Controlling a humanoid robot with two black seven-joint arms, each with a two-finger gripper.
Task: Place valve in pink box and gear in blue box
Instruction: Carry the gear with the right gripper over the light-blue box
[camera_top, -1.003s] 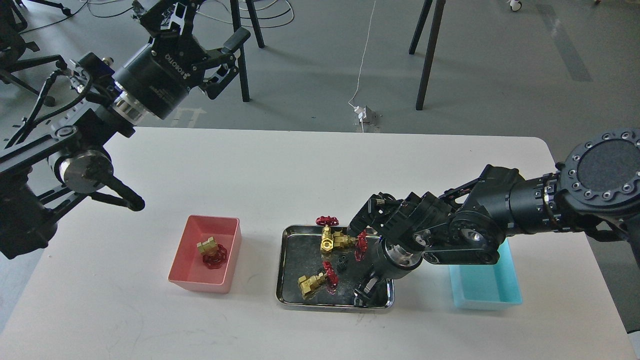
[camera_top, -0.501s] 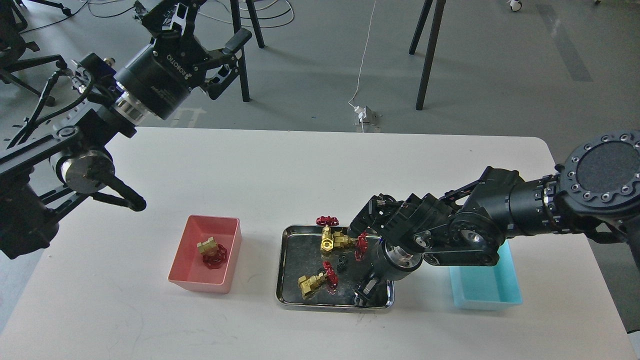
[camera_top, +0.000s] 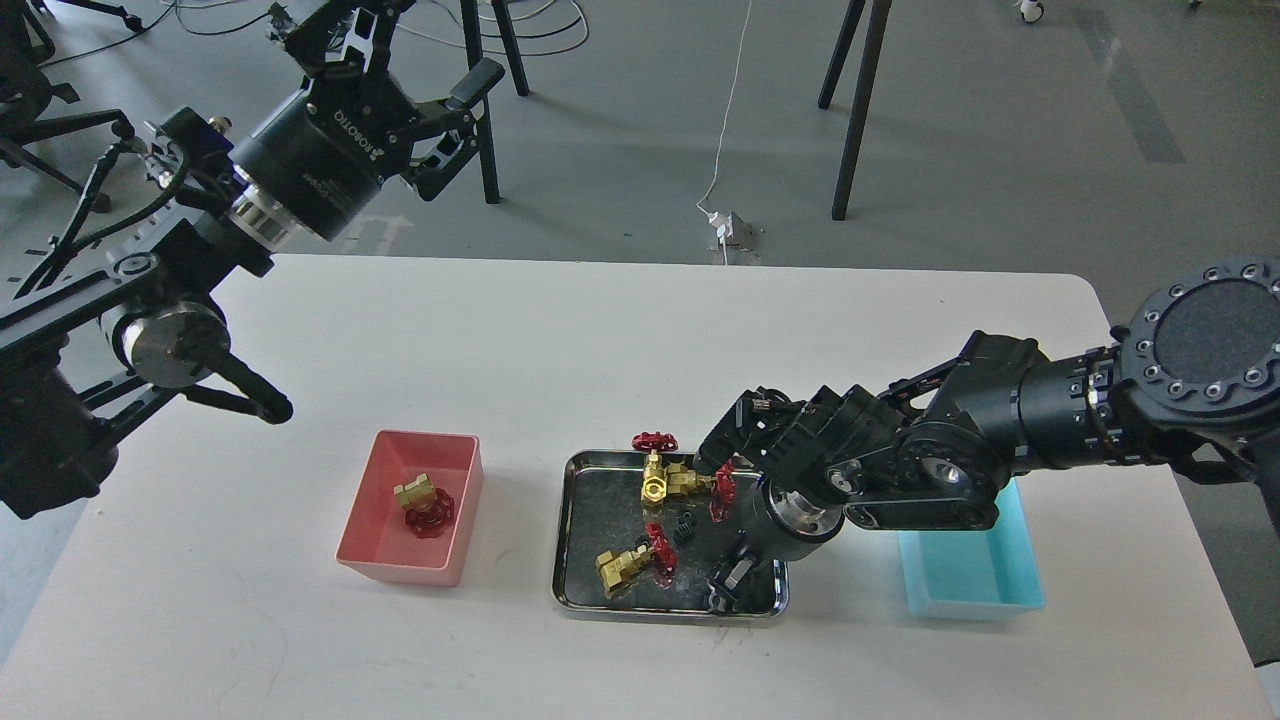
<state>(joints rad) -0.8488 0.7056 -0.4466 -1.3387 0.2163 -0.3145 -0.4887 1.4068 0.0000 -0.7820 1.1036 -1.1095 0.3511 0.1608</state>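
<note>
A steel tray (camera_top: 566, 540) in the middle of the table holds brass valves with red handwheels: two touching at the back (camera_top: 668, 482) and one at the front left (camera_top: 622, 566). A tiny black gear (camera_top: 684, 528) lies between them. My right gripper (camera_top: 716, 520) is low over the tray's right half and nearly closed. Its fingers are close together by the tray's front rim, with the gear behind them to the left. The pink box (camera_top: 372, 548) holds one valve (camera_top: 422, 500). The blue box (camera_top: 975, 590) is partly hidden by my right arm. My left gripper (camera_top: 405, 50) is open, empty and raised at the far left.
My left arm (camera_top: 150, 330) hangs over the table's left edge. Chair and stand legs (camera_top: 858, 110) are on the floor beyond the table. A white cable and plug (camera_top: 728, 228) lie on the floor behind the far edge.
My left gripper has not moved. My right gripper has stayed over the tray, with almost no movement. The valves and the gear have not moved.
</note>
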